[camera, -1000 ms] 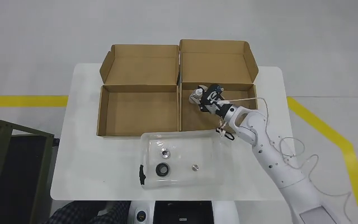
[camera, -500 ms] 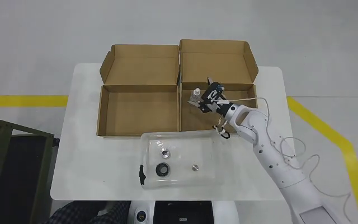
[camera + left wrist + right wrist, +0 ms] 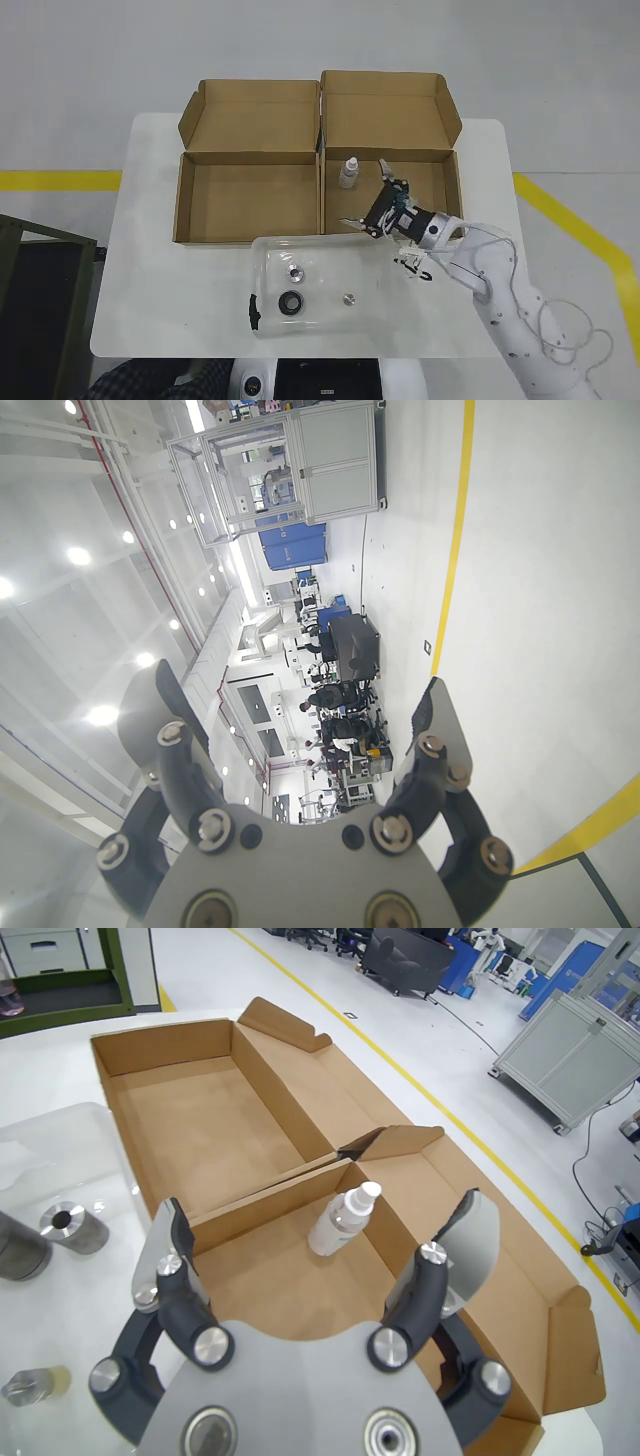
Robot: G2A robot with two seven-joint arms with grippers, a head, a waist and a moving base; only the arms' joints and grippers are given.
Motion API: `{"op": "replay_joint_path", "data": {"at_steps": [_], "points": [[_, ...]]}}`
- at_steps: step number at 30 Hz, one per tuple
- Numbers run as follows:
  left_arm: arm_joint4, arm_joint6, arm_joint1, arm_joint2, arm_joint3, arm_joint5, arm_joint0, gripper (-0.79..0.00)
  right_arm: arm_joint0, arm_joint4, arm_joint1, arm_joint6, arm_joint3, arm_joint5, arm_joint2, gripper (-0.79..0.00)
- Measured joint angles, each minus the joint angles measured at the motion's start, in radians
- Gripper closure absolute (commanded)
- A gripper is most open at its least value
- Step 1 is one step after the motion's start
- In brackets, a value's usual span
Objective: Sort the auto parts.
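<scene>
A small white spray bottle point(image 3: 348, 172) stands upright in the back left corner of the right cardboard box point(image 3: 437, 190). My right gripper point(image 3: 363, 195) hangs open over that box's front part, a short way from the bottle and holding nothing. In the right wrist view the bottle point(image 3: 342, 1220) stands beyond the open gripper point(image 3: 322, 1203). In front of the boxes, a clear tray point(image 3: 370, 270) holds a metal cylinder point(image 3: 295, 271), a black ring point(image 3: 291, 302) and a small metal piece point(image 3: 347, 298). My left gripper point(image 3: 300, 680) is open, empty and pointing out into the room.
The left cardboard box point(image 3: 248, 203) has nothing in it, and its lid is folded back. A black part point(image 3: 253, 312) lies at the tray's left edge. The white table point(image 3: 150, 250) has bare room left of the boxes.
The right gripper has let go of the bottle, leaving it standing in the right box. It has since pulled back toward the tray and stands wide open.
</scene>
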Motion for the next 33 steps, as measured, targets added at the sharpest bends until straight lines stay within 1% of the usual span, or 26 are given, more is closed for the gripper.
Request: {"op": "replay_joint_path", "data": {"at_steps": [6,13,21,26,33], "points": [[0.000,0.000,0.000,0.000,0.000,0.000,0.000,-0.785,-0.113,-0.048,0.018,0.054,-0.135,-0.085,0.019,-0.785],[0.000,0.000,0.000,0.000,0.000,0.000,0.000,-0.785,-0.207,-0.104,0.034,0.067,-0.221,-0.141,0.039,-0.785],[0.000,0.000,0.000,0.000,0.000,0.000,0.000,-0.785,-0.279,-0.156,0.049,0.050,-0.243,-0.191,0.055,-0.785],[0.000,0.000,0.000,0.000,0.000,0.000,0.000,-0.785,-0.303,-0.183,0.056,0.044,-0.249,-0.219,0.055,-0.785],[0.000,0.000,0.000,0.000,0.000,0.000,0.000,-0.785,-0.319,-0.230,0.064,0.054,-0.247,-0.262,0.027,-0.785]]}}
